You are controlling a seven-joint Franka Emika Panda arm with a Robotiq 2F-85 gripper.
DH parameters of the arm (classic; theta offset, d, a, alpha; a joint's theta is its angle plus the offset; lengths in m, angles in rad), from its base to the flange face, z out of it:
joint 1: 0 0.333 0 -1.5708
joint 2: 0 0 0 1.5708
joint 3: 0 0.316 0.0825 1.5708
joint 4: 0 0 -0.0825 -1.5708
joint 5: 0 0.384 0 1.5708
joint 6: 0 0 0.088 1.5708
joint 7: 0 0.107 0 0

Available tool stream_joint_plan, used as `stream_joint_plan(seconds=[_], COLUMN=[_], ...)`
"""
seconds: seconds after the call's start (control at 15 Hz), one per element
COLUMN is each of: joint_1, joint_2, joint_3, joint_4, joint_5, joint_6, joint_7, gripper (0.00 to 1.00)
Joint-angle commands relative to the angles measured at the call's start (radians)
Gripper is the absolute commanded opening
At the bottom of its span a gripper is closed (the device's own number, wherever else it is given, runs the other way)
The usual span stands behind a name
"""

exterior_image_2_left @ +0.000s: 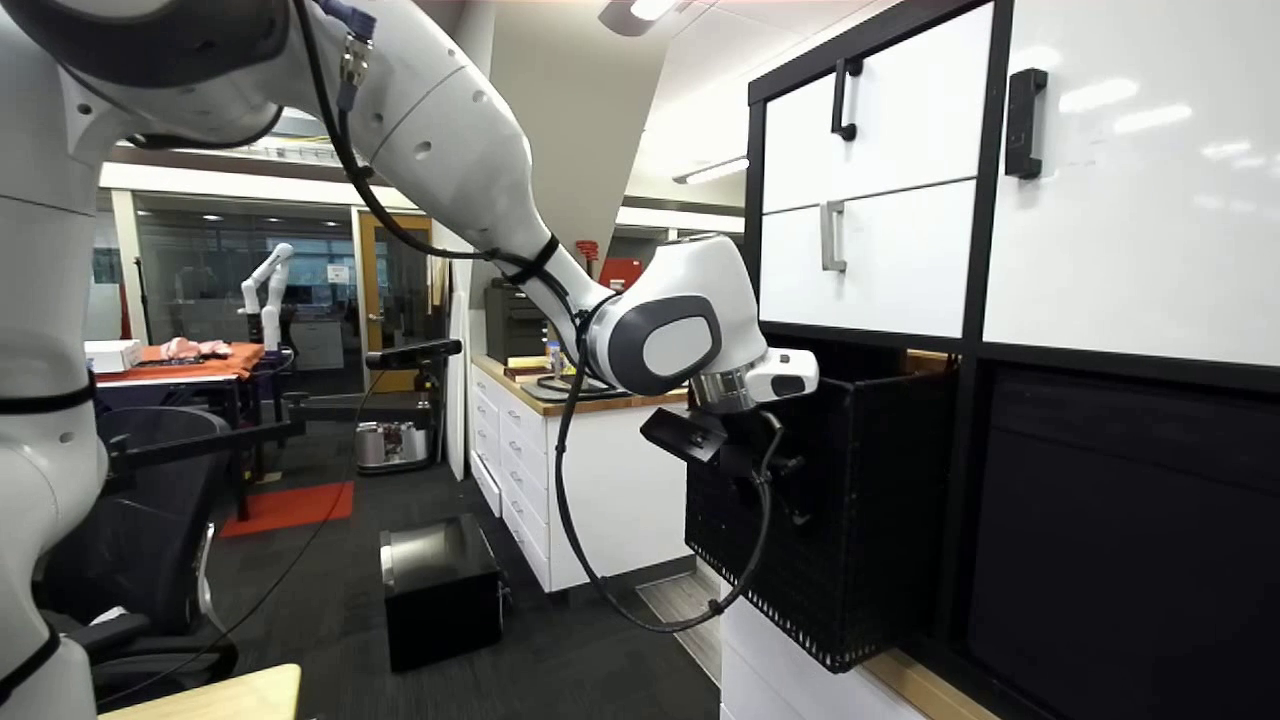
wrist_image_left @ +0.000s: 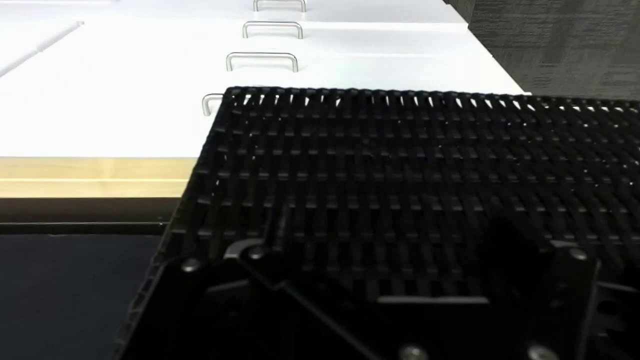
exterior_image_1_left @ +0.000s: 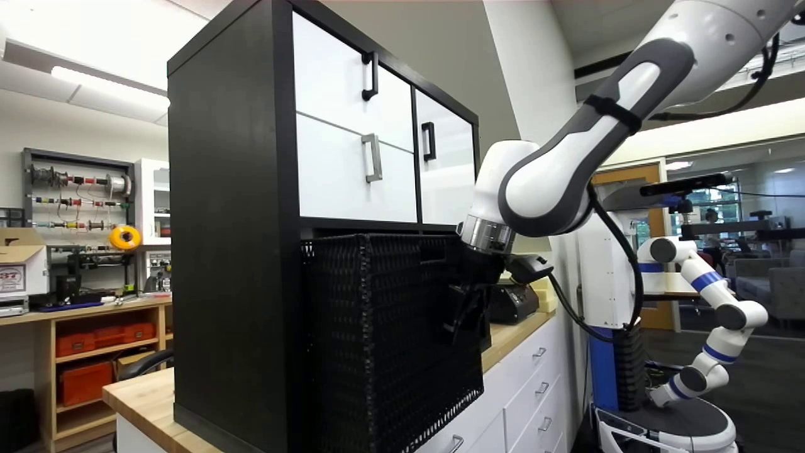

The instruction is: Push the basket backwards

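Basket (exterior_image_1_left: pixel 405 343), black, woven; jutting out of the cabinet (exterior_image_1_left: pixel 227 220), low in its front; claw (wrist_image_left: pixel 392 230) ahead of the cabinet, spread wide, holding nothing, off-centre to the basket's face; pressure probably best nearer mid-face, square to the cabinet, lest the basket twist.

Above the claw (wrist_image_left: pixel 392 222), white fronts (exterior_image_1_left: pixel 339 173) of a black cabinet (exterior_image_1_left: pixel 223 220) carry two black bar handles (exterior_image_1_left: pixel 374 74) and a silver handle (exterior_image_1_left: pixel 375 158); below it run a wooden countertop (wrist_image_left: pixel 100 175) and white drawers (wrist_image_left: pixel 380 72). Well apart from it are a wire-spool rack (exterior_image_1_left: pixel 28 182), red cases (exterior_image_1_left: pixel 87 384) on shelves (exterior_image_1_left: pixel 94 412) and an office chair (exterior_image_2_left: pixel 140 490).
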Motion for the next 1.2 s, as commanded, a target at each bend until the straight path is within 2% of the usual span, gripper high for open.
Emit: stream_joint_plan(seconds=[0.0, 0.67, 1.13], joint_1=[0.007, 0.031, 0.035], joint_2=[0.103, 0.242, 0.252], joint_3=[0.002, 0.001, 0.006], joint_4=[0.13, 0.328, 0.352], joint_5=[-0.007, -0.022, -0.018], joint_6=[0.004, -0.001, 0.01], joint_7=[0.044, 0.051, 0.035], gripper=[1.0, 1.0, 1.0])
